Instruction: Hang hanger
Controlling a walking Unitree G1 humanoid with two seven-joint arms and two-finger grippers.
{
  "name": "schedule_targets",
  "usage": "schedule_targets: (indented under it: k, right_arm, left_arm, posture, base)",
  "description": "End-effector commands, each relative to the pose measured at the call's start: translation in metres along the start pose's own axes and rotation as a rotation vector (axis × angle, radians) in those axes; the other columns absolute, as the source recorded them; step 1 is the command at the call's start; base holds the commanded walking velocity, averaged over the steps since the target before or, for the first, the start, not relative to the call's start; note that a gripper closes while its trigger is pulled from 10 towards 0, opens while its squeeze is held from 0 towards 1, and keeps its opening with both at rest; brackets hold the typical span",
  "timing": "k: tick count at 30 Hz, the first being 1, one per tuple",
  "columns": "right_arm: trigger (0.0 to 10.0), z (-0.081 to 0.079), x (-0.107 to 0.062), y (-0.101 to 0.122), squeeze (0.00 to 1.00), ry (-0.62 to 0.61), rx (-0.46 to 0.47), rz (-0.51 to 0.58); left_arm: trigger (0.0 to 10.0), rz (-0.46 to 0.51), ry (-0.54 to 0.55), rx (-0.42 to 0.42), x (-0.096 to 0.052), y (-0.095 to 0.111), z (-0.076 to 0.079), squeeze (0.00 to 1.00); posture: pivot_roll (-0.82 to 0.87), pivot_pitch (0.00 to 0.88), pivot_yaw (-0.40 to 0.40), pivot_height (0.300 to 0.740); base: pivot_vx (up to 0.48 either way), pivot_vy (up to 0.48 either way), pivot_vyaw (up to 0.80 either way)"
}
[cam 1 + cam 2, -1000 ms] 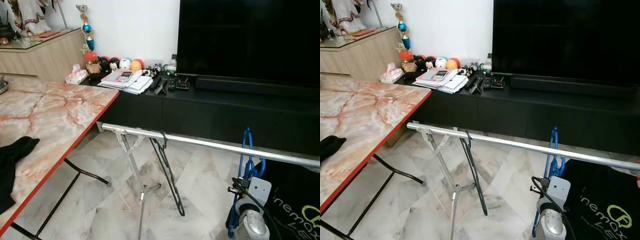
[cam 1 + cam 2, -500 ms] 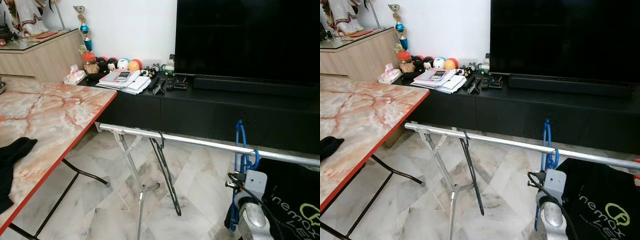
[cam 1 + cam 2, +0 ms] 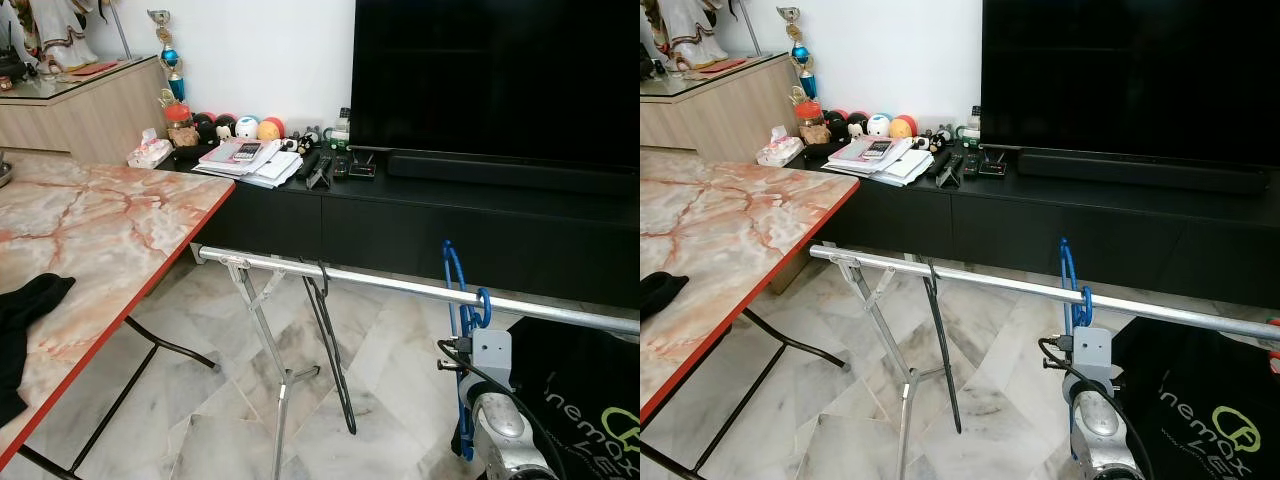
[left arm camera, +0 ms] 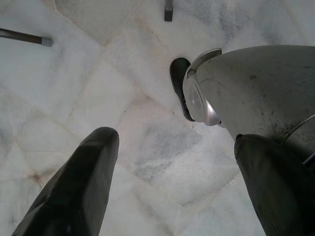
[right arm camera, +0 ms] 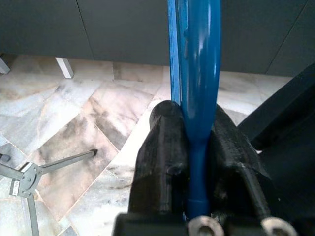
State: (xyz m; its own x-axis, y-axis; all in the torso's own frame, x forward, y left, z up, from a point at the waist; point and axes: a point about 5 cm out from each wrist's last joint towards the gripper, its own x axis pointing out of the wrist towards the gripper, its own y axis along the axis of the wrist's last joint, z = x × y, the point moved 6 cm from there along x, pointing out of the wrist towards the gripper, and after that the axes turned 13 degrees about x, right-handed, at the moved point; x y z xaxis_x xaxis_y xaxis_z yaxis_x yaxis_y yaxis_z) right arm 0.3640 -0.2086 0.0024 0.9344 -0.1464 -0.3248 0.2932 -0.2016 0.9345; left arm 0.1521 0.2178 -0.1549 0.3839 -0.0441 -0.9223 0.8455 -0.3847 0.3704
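Blue hanger (image 3: 455,290) hooked over rail (image 3: 380,283)

Rail (image 3: 400,286): bare metal tube, bright, smooth.
Blue hanger (image 3: 1071,285): glossy plastic.
Black hanger (image 3: 330,350): thin, dark, dull sheen.
Right pincer (image 5: 194,162): black, matt, slightly grainy fingers (image 5: 162,152); arm casing silver, brushed.
Left pincer (image 4: 177,182): black, matt.
Table (image 3: 110,225): polished marble-look top, orange-veined, red edge.
Floor (image 3: 400,400): glossy marble tiles.
Cloth (image 3: 20,320): black, matt fabric.
Cabinet (image 3: 450,230): black, satin.
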Motion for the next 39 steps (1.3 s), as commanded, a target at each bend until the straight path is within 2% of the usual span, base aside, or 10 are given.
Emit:
schedule_targets:
  k: [1,7,14,15,16,17,18,19,33,39]
  right_arm:
    - [10.0,0.000,0.002,0.000,0.00,-0.012,0.017,-0.019]
    - [10.0,0.000,0.004,0.000,0.00,-0.020,0.041,-0.041]
    - [10.0,-0.002,0.000,-0.015,0.00,-0.012,0.034,-0.104]
    - [10.0,0.000,-0.001,-0.017,0.13,-0.022,0.034,-0.104]
    - [10.0,0.000,-0.001,-0.018,0.50,-0.024,0.037,-0.104]
    - [10.0,0.000,-0.002,-0.019,0.50,-0.024,0.040,-0.105]
    - [10.0,-0.001,-0.002,-0.020,0.62,-0.023,0.042,-0.105]
    - [10.0,-0.001,-0.003,-0.021,0.94,-0.022,0.043,-0.105]
    - [10.0,0.004,-0.015,-0.014,0.90,-0.012,0.063,0.033]
    - [10.0,0.004,-0.032,-0.001,0.87,0.025,0.029,0.182]
  left_arm:
    - [10.0,-0.021,-0.014,0.005,0.000,-0.005,0.003,0.00]
    - [10.0,-0.021,-0.016,0.003,0.000,-0.005,0.003,0.00]
    - [10.0,-0.023,-0.023,0.010,0.000,-0.004,0.003,0.00]
    - [10.0,-0.023,-0.023,0.009,0.000,-0.004,0.003,0.00]
    - [10.0,-0.023,-0.024,0.010,0.000,-0.004,0.003,0.00]
    - [10.0,-0.023,-0.024,0.011,0.000,-0.004,0.003,0.00]
    - [10.0,-0.024,-0.025,0.012,0.000,-0.005,0.003,0.00]
    - [10.0,-0.024,-0.026,0.013,0.000,-0.004,0.003,0.00]
    - [10.0,-0.022,-0.028,0.019,0.000,-0.004,0.004,0.00]
    - [10.0,-0.021,-0.030,0.023,0.000,-0.004,0.004,0.00]
  posture:
    - [0.08,0.000,0.010,0.740]
    - [0.08,0.000,0.012,0.740]
    - [0.08,0.000,0.014,0.740]
    - [0.08,0.000,0.015,0.740]
    - [0.08,0.000,0.015,0.740]
    - [0.08,0.000,0.016,0.740]
    - [0.08,0.000,0.016,0.740]
    - [0.08,0.000,0.016,0.740]
    - [0.07,0.000,0.012,0.740]
    - [0.06,0.000,0.012,0.740]
  base:
    - [0.000,0.000,0.00]
    - [0.000,0.000,0.00]
    - [0.000,0.000,0.00]
    - [0.000,0.000,0.00]
    - [0.000,0.000,0.00]
    - [0.000,0.000,0.00]
    - [0.000,0.000,0.00]
    - [0.000,0.000,0.00]
    - [0.000,0.000,0.00]
    - [0.000,0.000,0.00]
